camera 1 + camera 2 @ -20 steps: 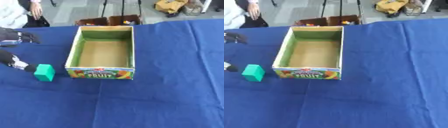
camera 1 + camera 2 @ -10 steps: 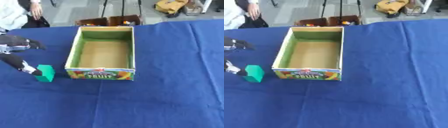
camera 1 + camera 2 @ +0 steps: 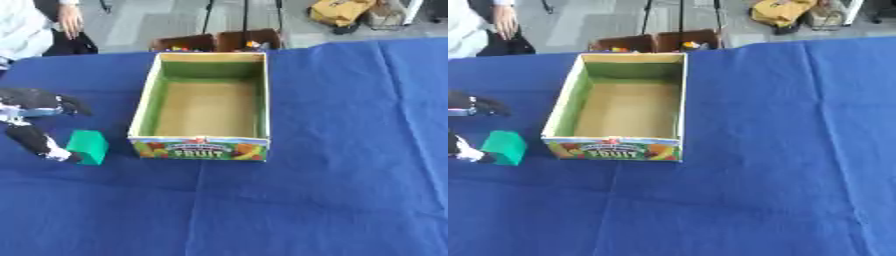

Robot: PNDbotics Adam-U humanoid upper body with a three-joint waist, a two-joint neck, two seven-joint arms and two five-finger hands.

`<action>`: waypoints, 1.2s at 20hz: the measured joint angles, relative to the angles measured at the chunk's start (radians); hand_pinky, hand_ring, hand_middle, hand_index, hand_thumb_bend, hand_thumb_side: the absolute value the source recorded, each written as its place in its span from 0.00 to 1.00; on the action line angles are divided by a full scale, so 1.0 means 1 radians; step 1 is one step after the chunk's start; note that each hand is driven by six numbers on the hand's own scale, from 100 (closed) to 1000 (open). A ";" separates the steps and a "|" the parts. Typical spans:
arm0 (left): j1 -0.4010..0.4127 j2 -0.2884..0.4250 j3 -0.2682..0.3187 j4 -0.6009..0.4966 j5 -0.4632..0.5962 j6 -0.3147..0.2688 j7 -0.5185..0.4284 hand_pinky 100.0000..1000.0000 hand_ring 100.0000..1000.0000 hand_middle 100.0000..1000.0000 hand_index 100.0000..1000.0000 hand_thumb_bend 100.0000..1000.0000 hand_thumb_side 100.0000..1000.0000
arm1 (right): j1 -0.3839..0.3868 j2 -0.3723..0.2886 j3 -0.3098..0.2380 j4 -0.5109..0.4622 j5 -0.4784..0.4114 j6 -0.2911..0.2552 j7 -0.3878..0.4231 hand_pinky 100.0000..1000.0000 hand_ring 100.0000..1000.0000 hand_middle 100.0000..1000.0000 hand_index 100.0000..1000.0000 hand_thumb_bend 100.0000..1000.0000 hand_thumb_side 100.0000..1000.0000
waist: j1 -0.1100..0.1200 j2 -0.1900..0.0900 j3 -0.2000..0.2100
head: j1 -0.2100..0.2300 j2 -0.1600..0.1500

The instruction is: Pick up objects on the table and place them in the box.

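Here your left hand (image 3: 39,125) sits at the frame's left edge, fingers spread, one tip touching the green block (image 3: 87,146) beside the fruit box (image 3: 206,100). It looks rigid and light (likely foam); pinch its opposite flat sides.

Indoor test or lab space. A table (image 3: 332,165) draped in blue cloth stands on a grey hard floor (image 3: 149,22). Beyond the table's far edge: open cardboard cartons (image 3: 219,41), black stand legs (image 3: 245,15), and a yellow bag (image 3: 341,11).
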 measured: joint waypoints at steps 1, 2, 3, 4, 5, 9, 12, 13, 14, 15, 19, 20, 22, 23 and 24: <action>0.001 0.000 0.000 -0.002 0.009 -0.001 0.001 0.64 0.78 0.92 1.00 0.46 0.65 | 0.000 0.000 0.000 0.000 0.000 0.000 0.000 0.66 0.69 0.47 0.68 0.00 0.56 | -0.001 0.000 0.000 | 0.000 0.000; 0.003 -0.001 0.000 -0.006 0.020 -0.003 0.003 0.63 0.77 0.91 1.00 0.44 0.63 | 0.000 0.000 0.000 0.000 0.000 0.000 0.000 0.66 0.69 0.47 0.68 0.00 0.56 | -0.002 0.001 0.000 | 0.000 0.000; 0.005 -0.001 -0.001 -0.008 0.031 -0.005 0.005 0.62 0.76 0.89 1.00 0.43 0.62 | 0.000 0.000 0.000 0.000 0.000 0.000 0.000 0.66 0.69 0.47 0.68 0.00 0.56 | -0.003 0.001 0.000 | 0.000 0.000; 0.008 -0.002 -0.003 -0.011 0.042 -0.007 0.007 0.62 0.76 0.89 1.00 0.42 0.62 | 0.000 0.000 0.000 0.000 0.000 0.000 0.000 0.66 0.69 0.47 0.68 0.00 0.56 | -0.004 0.001 0.000 | 0.000 0.000; 0.010 -0.005 -0.006 -0.012 0.050 -0.008 0.008 0.62 0.76 0.88 1.00 0.41 0.62 | 0.000 0.000 0.000 0.000 0.000 0.000 0.000 0.66 0.69 0.47 0.68 0.00 0.56 | -0.005 0.001 0.000 | 0.000 0.000; 0.017 -0.009 -0.016 -0.012 0.059 -0.008 0.008 0.61 0.75 0.86 1.00 0.40 0.61 | 0.000 0.000 -0.001 0.000 0.000 0.000 0.000 0.66 0.69 0.47 0.68 0.00 0.56 | -0.006 0.003 0.000 | 0.000 -0.001; 0.020 -0.009 -0.024 -0.011 0.053 -0.006 0.006 0.63 0.77 0.86 1.00 0.38 0.61 | 0.000 0.000 -0.001 0.000 0.000 0.001 0.000 0.66 0.69 0.47 0.68 0.00 0.55 | -0.006 0.005 -0.002 | 0.000 -0.001; 0.022 -0.010 -0.026 -0.009 0.048 -0.005 0.005 0.63 0.77 0.86 1.00 0.37 0.61 | 0.000 0.000 -0.001 0.000 0.000 0.001 -0.001 0.66 0.69 0.47 0.68 0.00 0.55 | -0.006 0.006 -0.003 | 0.000 -0.001; 0.023 -0.013 -0.029 -0.005 0.042 -0.005 0.005 0.63 0.77 0.86 1.00 0.36 0.61 | 0.000 0.000 -0.001 0.000 0.000 0.001 -0.001 0.66 0.69 0.47 0.68 0.00 0.55 | -0.007 0.006 -0.004 | 0.000 -0.002; 0.024 -0.016 -0.030 -0.003 0.036 -0.005 0.005 0.64 0.78 0.86 1.00 0.36 0.61 | 0.000 0.000 -0.001 0.000 0.000 0.001 -0.001 0.66 0.69 0.47 0.68 0.00 0.55 | -0.007 0.006 -0.005 | 0.000 -0.004; 0.024 -0.018 -0.032 0.008 0.017 -0.004 0.004 0.63 0.77 0.84 0.99 0.31 0.62 | 0.000 0.000 -0.001 0.000 -0.001 0.001 -0.001 0.66 0.69 0.47 0.68 0.00 0.55 | -0.009 0.007 -0.008 | 0.000 -0.008; 0.024 -0.018 -0.032 0.008 0.014 -0.003 0.003 0.63 0.77 0.83 0.98 0.31 0.62 | 0.000 0.000 -0.001 0.000 -0.001 0.001 -0.001 0.66 0.69 0.47 0.68 0.00 0.55 | -0.009 0.008 -0.008 | 0.000 -0.008; 0.023 -0.018 -0.033 0.009 0.008 -0.002 0.002 0.62 0.76 0.80 0.96 0.30 0.62 | 0.000 0.000 -0.001 0.000 -0.001 0.001 -0.001 0.66 0.69 0.46 0.68 0.00 0.55 | -0.009 0.010 -0.009 | 0.000 -0.009; 0.023 -0.018 -0.033 0.009 0.005 -0.001 0.001 0.61 0.76 0.79 0.95 0.29 0.62 | 0.000 0.000 -0.001 0.000 -0.001 0.001 -0.001 0.66 0.69 0.46 0.68 0.00 0.55 | -0.008 0.010 -0.011 | 0.000 -0.009; 0.023 -0.018 -0.033 0.009 0.002 -0.001 0.001 0.60 0.74 0.77 0.93 0.28 0.62 | 0.000 0.000 -0.001 0.000 -0.001 0.001 -0.001 0.66 0.69 0.46 0.68 0.00 0.55 | -0.008 0.011 -0.011 | 0.000 -0.009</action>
